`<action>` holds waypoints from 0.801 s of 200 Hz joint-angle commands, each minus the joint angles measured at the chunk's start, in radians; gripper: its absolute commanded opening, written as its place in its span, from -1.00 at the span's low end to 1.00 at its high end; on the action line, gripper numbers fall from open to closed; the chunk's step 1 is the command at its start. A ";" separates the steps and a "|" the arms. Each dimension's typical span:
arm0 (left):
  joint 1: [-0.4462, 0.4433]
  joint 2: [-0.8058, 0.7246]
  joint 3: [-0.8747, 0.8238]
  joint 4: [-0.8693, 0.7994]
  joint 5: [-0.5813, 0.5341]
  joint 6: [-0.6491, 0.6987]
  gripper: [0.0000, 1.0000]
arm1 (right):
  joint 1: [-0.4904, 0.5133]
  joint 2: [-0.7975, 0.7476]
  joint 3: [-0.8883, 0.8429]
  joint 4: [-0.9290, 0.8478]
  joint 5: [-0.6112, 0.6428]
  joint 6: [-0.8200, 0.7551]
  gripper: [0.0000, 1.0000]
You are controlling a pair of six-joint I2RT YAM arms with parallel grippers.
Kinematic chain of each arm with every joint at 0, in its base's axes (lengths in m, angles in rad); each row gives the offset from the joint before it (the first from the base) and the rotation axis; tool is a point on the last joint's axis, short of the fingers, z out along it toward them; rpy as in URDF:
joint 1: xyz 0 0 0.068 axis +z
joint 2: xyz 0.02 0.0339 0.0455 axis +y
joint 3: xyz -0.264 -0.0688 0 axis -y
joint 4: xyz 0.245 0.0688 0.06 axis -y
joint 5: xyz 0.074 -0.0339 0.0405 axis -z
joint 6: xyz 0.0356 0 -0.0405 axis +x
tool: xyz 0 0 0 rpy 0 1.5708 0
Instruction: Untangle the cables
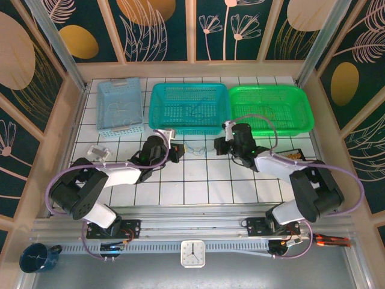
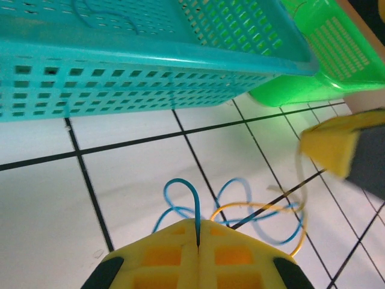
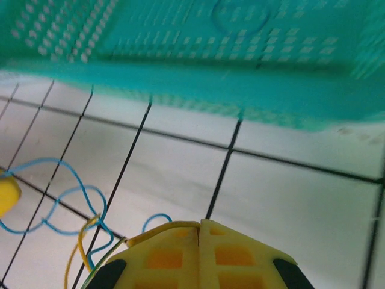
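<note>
Blue and yellowish cables (image 1: 194, 147) lay in loose loops on the white-tiled bench (image 1: 198, 186). They were about midway between its left and right edges and between its far and near ones, just in front of the teal basket (image 1: 191, 108).

My left hand (image 2: 197, 238) was pressed together on a blue strand (image 2: 197, 208), which rose straight out of the seam between the yellow pads. Beyond it the blue loops crossed a yellowish strand (image 2: 252, 206) flat on the tiles.

My right hand (image 3: 200, 232) faced it from the other side of the tangle, its pads also pressed together. A small blue loop and a yellowish end ran in beside those pads, but I could not tell whether any strand was actually caught between them.

The step, as I judged it, was to draw the cables apart. To do that well I would first want to be sure the right hand had a different strand from the left. Otherwise a pull would only drag the whole bundle along.

I would pull slowly and low over the bench, along the basket's front wall and not toward it. I would watch the crossing and ease off if the loops cinched tight instead of sliding free.
</note>
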 commanded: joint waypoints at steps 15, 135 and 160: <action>0.010 -0.023 -0.041 0.001 -0.038 0.004 -1.00 | -0.095 -0.133 0.033 -0.082 0.048 -0.017 -1.00; 0.020 -0.047 -0.070 0.005 -0.043 0.000 -1.00 | -0.476 -0.133 0.255 -0.016 0.065 0.096 -1.00; 0.019 -0.060 -0.080 0.000 -0.048 0.003 -1.00 | -0.527 -0.089 0.291 0.015 0.068 0.128 -1.00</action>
